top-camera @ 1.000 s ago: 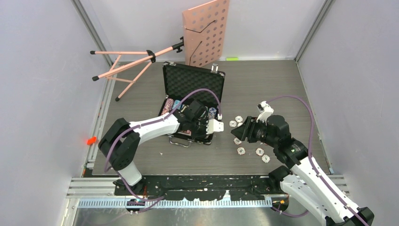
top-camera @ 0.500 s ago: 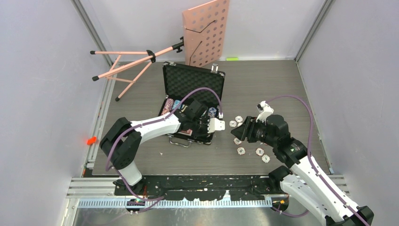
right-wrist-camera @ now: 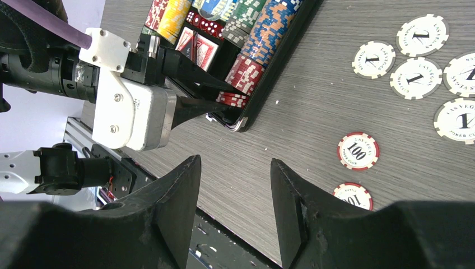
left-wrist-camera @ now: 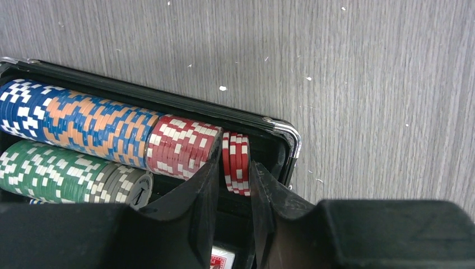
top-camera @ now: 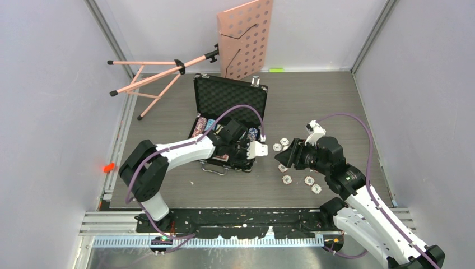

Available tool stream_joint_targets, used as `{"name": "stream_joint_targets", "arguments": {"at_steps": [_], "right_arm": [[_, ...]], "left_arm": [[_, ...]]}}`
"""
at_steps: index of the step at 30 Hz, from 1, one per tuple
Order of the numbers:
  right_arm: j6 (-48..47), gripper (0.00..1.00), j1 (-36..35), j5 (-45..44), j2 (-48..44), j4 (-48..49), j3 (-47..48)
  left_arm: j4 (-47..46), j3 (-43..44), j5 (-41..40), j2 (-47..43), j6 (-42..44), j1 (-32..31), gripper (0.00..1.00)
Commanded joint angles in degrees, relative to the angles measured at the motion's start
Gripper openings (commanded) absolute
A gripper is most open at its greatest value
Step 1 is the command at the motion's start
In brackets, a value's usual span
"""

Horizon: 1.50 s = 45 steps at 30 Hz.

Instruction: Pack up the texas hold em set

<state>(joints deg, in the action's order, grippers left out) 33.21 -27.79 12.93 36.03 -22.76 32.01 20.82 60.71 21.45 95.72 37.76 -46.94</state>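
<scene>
The left gripper [left-wrist-camera: 235,168] has its jaws nearly closed, pinching a short stack of red-and-white striped poker chips [left-wrist-camera: 236,147] at the right end of the open black, silver-edged case [left-wrist-camera: 168,102]. Its body hides the case's near compartments. The right gripper [right-wrist-camera: 232,185] hangs wide open and empty by loose round chips [right-wrist-camera: 358,150] on the table right of the case.

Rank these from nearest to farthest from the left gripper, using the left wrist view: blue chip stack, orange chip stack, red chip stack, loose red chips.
1. Loose red chips: inside the left gripper, row's right end.
2. Red chip stack: just left.
3. Orange chip stack: farther left.
4. Blue chip stack: far left.
</scene>
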Motion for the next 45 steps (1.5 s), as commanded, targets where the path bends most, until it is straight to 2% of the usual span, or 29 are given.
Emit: {"name": "stream_joint_targets", "arguments": {"at_steps": [1, 12, 24, 30, 37, 42, 43, 44, 45], "right_arm": [[0.7, 0.55, -0.2, -0.4, -0.1, 1.8, 0.9], [0.3, 0.54, -0.2, -2.1, -0.6, -2.4, 1.9], [1.2, 0.54, -0.2, -1.9, -0.5, -2.6, 1.1], [1.5, 0.54, -0.2, -1.9, 1.7, -3.5, 1.6], [2.1, 0.54, -0.2, -1.9, 2.3, -4.1, 1.7], [2.3, 0.55, -0.2, -4.1, 6.9, -7.7, 3.3], [2.5, 0.58, -0.2, -5.2, 8.0, -9.7, 4.1], [2.6, 0.6, -0.2, -5.9, 10.0, -10.8, 5.0], [2.8, 0.66, -0.2, -7.7, 11.0, -12.9, 6.1]], "left_arm": [[-4.0, 0.3, -2.1, -0.9, 0.5, 0.5, 0.28], [-11.2, -3.4, -6.7, -3.6, -2.2, 0.2, 0.24], [-9.9, -3.5, -8.1, -6.4, -2.8, 0.0, 0.26], [-7.2, -3.8, -5.0, -6.6, -1.9, -0.2, 0.36], [-8.5, -3.6, -8.3, -6.5, -3.5, -0.4, 0.33], [-13.0, -7.4, -8.6, -10.9, -6.8, -0.4, 0.42], [-13.4, -8.2, -8.4, -11.7, -7.5, -0.4, 0.43], [-13.9, -8.9, -8.2, -12.6, -8.5, -0.4, 0.47], [-14.6, -9.7, -8.4, -13.5, -9.6, -0.4, 0.57]]}}
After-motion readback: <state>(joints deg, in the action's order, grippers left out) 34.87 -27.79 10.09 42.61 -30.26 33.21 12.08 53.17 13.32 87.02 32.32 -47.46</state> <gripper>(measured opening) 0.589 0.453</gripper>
